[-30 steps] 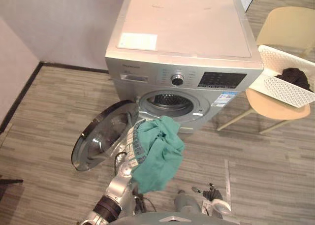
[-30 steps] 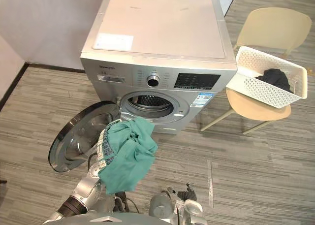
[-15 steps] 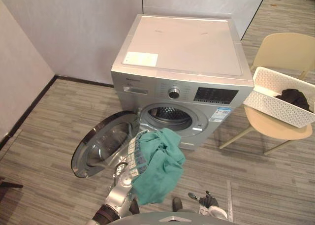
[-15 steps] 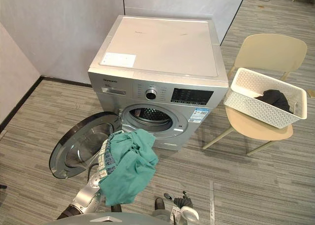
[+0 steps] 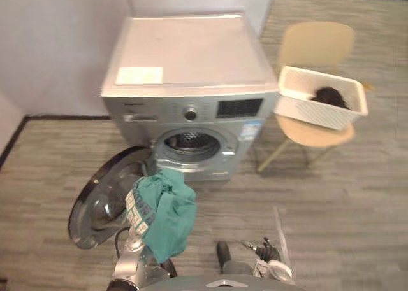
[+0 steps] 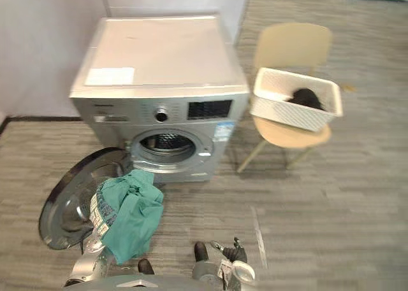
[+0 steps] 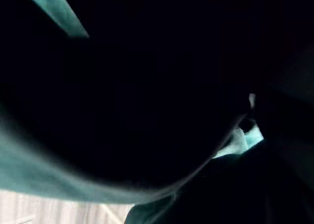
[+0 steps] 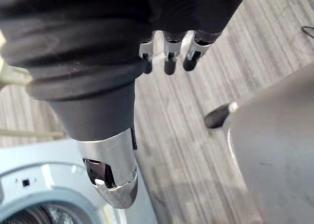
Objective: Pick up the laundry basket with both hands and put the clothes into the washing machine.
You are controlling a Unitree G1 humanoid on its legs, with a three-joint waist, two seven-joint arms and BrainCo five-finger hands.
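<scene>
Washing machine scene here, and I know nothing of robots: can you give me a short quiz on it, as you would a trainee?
1. True or false: the washing machine has its door swung open.
2. The white basket sits: A on the chair; B on the floor; C on the machine.
3. Fill in: a ___ garment hangs over the robot's left arm.
Key: 1 true; 2 A; 3 teal.
</scene>
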